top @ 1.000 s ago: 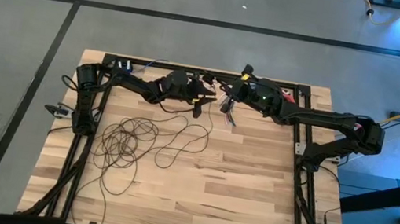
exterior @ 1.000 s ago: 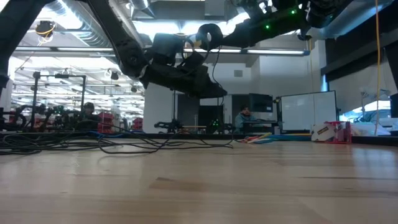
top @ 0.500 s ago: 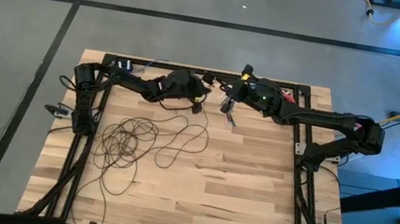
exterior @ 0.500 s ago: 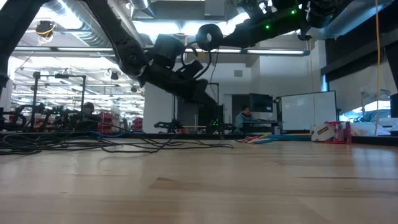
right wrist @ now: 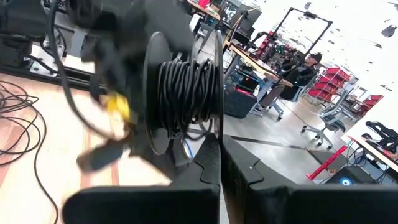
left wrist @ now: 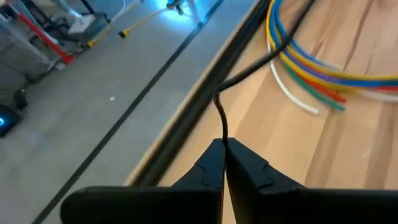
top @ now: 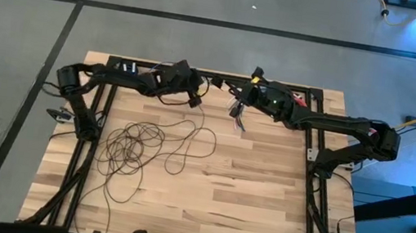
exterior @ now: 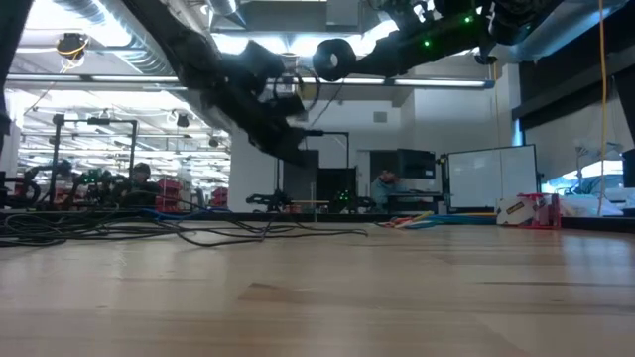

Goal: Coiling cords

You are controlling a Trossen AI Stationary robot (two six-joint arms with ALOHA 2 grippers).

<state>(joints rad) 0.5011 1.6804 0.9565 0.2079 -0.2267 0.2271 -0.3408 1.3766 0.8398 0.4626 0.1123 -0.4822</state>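
Note:
The cords' loose loops [top: 134,143] lie on the wooden table's left half. One strand rises from them to my left gripper [top: 196,96], which is shut on it near the far edge; the left wrist view shows the strand [left wrist: 219,106] leaving the fingertips. The strand's other end is wound on a black round reel [right wrist: 186,84], which hangs high over the table [exterior: 334,58]. My right gripper [right wrist: 221,144] is shut on that reel, at the far middle [top: 245,97]. My left gripper pinches a single strand of the cord [left wrist: 222,133] between its two fingertips, at their free ends. It comes from the table's left, slanting down. The strand bends just beyond the fingertips and runs on above the table. My right gripper pinches the lower rim of the reel's thin flange [right wrist: 219,127] between its two fingers. The fingers come level from the table's right. The reel is lifted clear of the table, its flanges upright.
A short bundle of multicoloured wires [left wrist: 311,71] lies by the far edge between the two grippers [top: 236,119]. The dark frame rail [left wrist: 186,124] runs along that edge. Bare board spreads over the near right [top: 262,199]. A person sits in the room behind [exterior: 382,188].
My left gripper has moved level toward the table's far left, and has tipped from nearly level to slanting more steeply down. The strand between it and the loops has been drawn along with it. The loops on the table have stayed where they were.

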